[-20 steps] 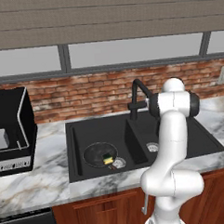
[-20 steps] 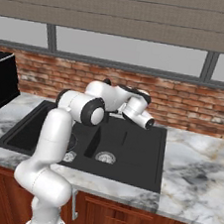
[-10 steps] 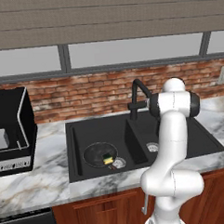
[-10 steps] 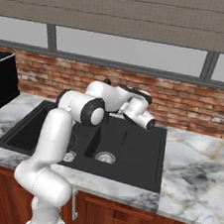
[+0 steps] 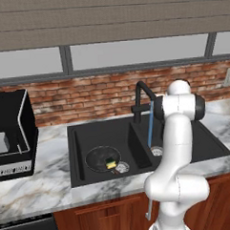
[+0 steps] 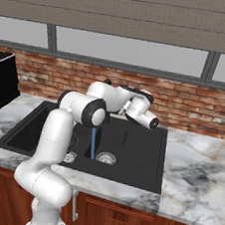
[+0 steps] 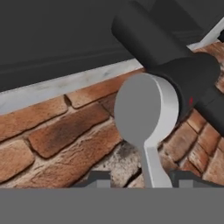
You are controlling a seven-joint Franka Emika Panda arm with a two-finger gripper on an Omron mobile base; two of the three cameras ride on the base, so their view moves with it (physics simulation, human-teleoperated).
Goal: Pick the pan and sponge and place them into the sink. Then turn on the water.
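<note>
**Surfaces and finishes at the sink**

You're looking at a matte black sink set in a glossy grey-veined marble counter. The pan reads dull, speckled dark grey inside; the sponge looks soft yellow. The faucet is smooth satin black, its lever plain grey metal. Rough red brick backs it; below, polished reddish wood cabinets.
</note>
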